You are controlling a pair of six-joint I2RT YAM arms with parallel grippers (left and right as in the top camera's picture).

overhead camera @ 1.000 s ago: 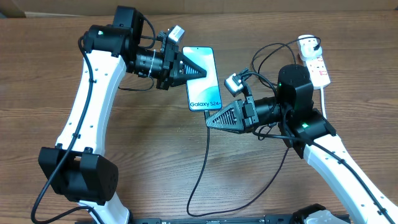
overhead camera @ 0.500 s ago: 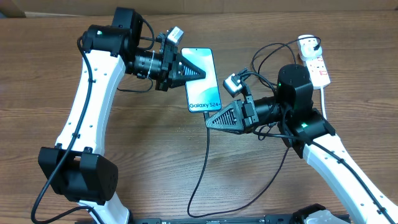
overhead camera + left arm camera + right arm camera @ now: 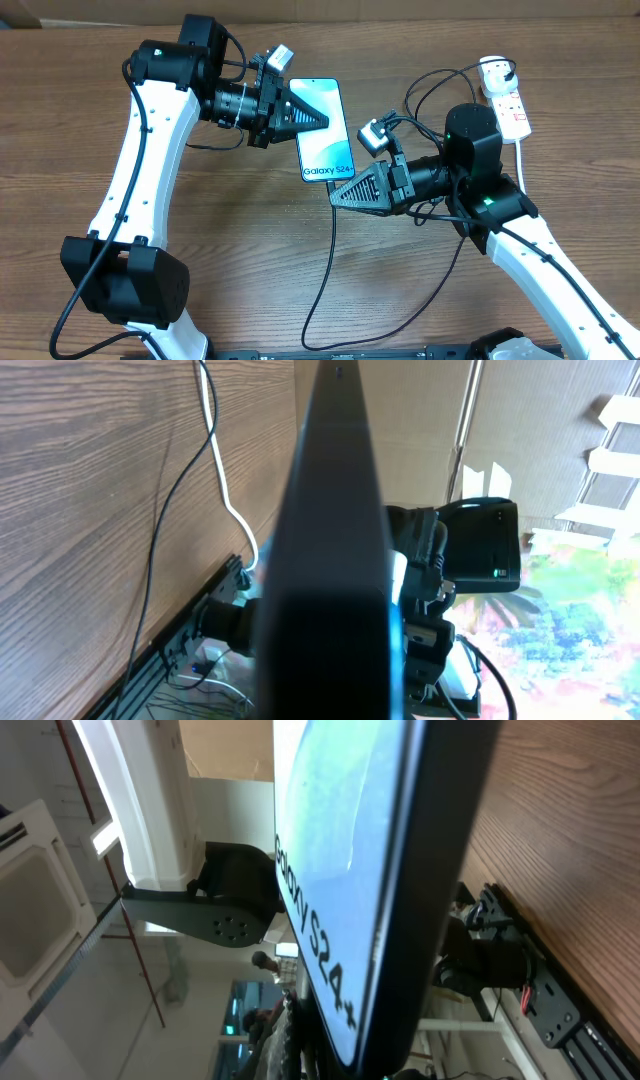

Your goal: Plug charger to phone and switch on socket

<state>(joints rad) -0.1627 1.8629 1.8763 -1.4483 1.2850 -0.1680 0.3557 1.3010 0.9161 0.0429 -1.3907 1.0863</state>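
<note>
Overhead: the left gripper [image 3: 318,117] was clamped on the phone [image 3: 330,140] near its middle. The right gripper [image 3: 336,198], closed on what looked like the charger [image 3: 322,270] tip, sat just beside the "Galaxy S24" end. The phone's long axis ran from the far side of the table to the near side, with the lettered end toward the right gripper. An off-line push could have twisted it in that hold. The socket [image 3: 510,105] lay well apart.

Left wrist: the phone [image 3: 330,560] showed edge-on, dead centre.

Right wrist: the screen [image 3: 350,870] loomed close with the port hidden, so alignment could not be judged.
</note>
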